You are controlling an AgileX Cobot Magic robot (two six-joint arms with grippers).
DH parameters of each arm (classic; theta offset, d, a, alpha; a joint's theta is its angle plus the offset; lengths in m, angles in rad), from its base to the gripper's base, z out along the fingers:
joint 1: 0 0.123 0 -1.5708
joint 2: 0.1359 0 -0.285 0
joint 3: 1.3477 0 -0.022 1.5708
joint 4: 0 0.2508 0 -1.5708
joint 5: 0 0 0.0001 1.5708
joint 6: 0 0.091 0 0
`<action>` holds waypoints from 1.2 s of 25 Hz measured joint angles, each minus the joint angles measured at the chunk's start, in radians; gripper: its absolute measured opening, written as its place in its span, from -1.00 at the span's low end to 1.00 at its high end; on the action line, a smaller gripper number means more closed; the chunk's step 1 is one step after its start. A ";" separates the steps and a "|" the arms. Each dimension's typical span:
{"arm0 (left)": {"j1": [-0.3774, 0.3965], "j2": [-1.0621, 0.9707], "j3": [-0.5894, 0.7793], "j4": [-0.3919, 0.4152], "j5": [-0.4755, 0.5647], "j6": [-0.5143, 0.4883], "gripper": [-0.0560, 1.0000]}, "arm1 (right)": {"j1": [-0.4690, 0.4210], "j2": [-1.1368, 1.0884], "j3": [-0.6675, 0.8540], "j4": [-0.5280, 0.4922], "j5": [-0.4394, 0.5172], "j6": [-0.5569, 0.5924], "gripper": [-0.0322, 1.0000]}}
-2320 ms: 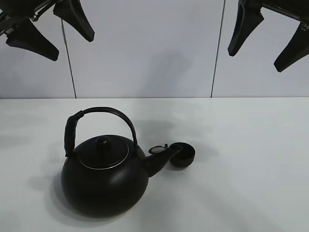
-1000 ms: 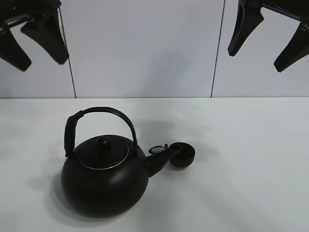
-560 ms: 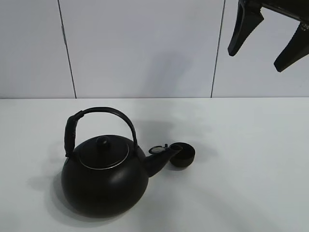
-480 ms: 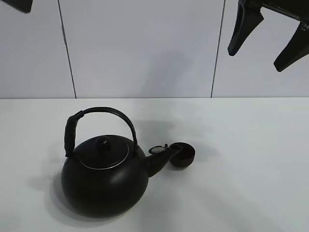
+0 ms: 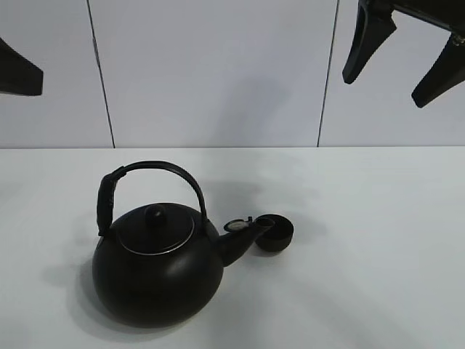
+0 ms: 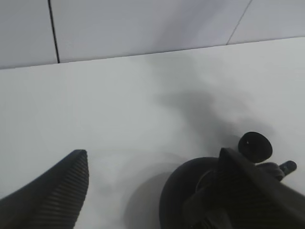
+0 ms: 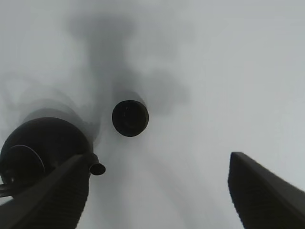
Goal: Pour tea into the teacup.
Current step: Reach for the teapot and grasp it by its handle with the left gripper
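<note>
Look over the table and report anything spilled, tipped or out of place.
Nothing stands out. The kettle sits upright with its lid seated, the teacup stands upright just clear of the spout, and no liquid shows on the table. The left gripper and right gripper are open and empty, above the table.

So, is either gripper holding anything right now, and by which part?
Nothing is held. The left gripper and right gripper are both open, clear of the kettle and teacup.

i see a matte black kettle with a silver lid ring at lower left, a black teacup mid-frame, a white table, and a ribbed black right gripper.
</note>
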State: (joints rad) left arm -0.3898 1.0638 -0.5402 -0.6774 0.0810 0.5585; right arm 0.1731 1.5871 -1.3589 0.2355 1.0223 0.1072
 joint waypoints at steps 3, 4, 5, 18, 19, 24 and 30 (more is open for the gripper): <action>-0.119 -0.002 0.063 -0.011 -0.137 0.013 0.13 | 0.000 0.000 0.000 0.000 -0.001 0.000 0.14; -0.158 -0.002 0.086 -0.013 -0.185 0.010 0.13 | 0.000 0.000 0.000 0.000 -0.001 0.000 0.14; -0.189 -0.002 0.107 -0.017 -0.233 0.002 0.13 | 0.000 0.000 0.000 0.000 -0.001 0.000 0.14; -0.379 -0.003 0.326 0.063 -0.610 -0.134 0.13 | 0.000 0.000 0.000 0.000 -0.001 0.000 0.14; -0.379 -0.002 0.336 0.091 -0.619 -0.160 0.13 | 0.000 0.000 0.000 0.000 -0.001 0.000 0.14; -0.379 0.110 0.352 0.266 -0.669 -0.304 0.13 | 0.000 0.000 0.000 0.000 -0.001 0.000 0.14; -0.380 0.339 0.352 0.388 -0.878 -0.432 0.13 | 0.000 0.000 0.000 0.000 -0.001 0.000 0.14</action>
State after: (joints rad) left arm -0.7697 1.4024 -0.1885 -0.2896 -0.7971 0.1260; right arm 0.1731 1.5871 -1.3589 0.2355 1.0213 0.1072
